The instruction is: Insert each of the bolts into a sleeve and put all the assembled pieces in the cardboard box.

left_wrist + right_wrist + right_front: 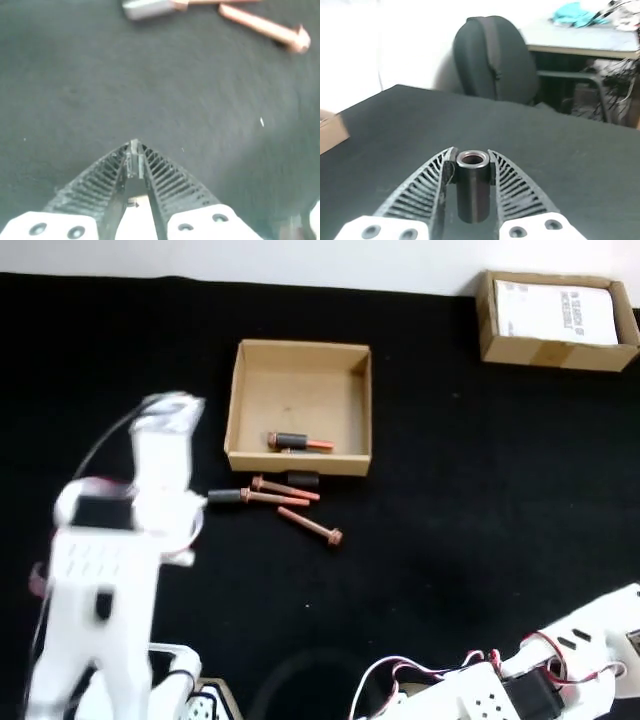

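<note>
- Cardboard box [232,410] sits open at mid table; 2 assembled pieces [298,442], each a bolt in a black sleeve, lie inside by its near wall.
- Black cloth table [470,500] holds the loose parts just near of that box: 1 short loose sleeve [303,479] almost touching the box wall, plus 3 copper bolts.
- Left bolt [278,499] lies flat with 1 end at a second sleeve [227,497]; cannot tell if it is pushed in.
- Middle bolt [287,488] lies just far of the left bolt, very close to it.
- Right bolt [310,526] lies slanted, a bit nearer and apart from the other 2.
- Left arm [110,540] stands at the left of the table.
- Left gripper [134,150] is pinched closed, tips touching and nothing between them, over bare cloth left of the loose parts.
- Right gripper [471,155] is clamped on a black held sleeve [472,190], with the sleeve's open bore showing at the fingertips.
- Right arm [560,660] sits low at the near right edge.
- Second box [487,330] stands far right with a white sheet [555,310] on top.
- Office chair [492,57] and a desk [585,42] stand beyond the table's right side.
</note>
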Available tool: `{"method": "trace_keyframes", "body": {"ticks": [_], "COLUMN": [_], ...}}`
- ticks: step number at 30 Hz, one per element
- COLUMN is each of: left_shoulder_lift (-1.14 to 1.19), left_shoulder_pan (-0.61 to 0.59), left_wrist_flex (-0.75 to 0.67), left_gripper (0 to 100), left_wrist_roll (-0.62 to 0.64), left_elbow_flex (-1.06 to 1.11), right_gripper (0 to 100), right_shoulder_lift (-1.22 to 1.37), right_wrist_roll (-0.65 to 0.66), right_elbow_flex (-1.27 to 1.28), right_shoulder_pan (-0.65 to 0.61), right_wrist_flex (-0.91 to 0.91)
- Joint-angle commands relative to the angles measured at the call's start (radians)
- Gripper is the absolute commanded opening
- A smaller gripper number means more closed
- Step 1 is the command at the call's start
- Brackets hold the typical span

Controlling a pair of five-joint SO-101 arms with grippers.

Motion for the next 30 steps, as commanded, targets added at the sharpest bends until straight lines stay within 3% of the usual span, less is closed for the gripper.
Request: {"method": "trace_keyframes", "body": {"ticks": [1, 3, 13, 17, 24, 30], "left_shoulder_lift": [0.259, 0.351, 0.766, 0.94, 1.124, 1.184], "left_shoulder_pan": [0.124, 0.18, 0.392, 0.475, 0.521, 0.538], "left_wrist_flex": [0.055, 0.063, 0.066, 0.129, 0.144, 0.163], "left_gripper": [3, 3, 11, 11, 11, 12], "left_wrist_roll": [-0.247, -0.416, -0.862, -1.033, -1.091, -1.152], "left_elbow_flex": [-0.226, -0.295, -0.581, -0.7, -0.961, -1.063], "right_gripper": [0.6, 0.6, 0.6, 0.6, 0.6, 0.6], "right_shoulder_lift": [-0.016, -0.016, -0.015, -0.015, -0.016, -0.016], "right_wrist_roll": [0.006, 0.008, 0.071, 0.071, 0.072, 0.072], "right_elbow_flex": [0.058, 0.09, 0.189, 0.189, 0.188, 0.188], "right_shoulder_pan": [0.064, 0.101, 0.248, 0.259, 0.231, 0.182], "right_wrist_flex": [-0.099, -0.122, -0.232, -0.231, -0.234, -0.234]}}
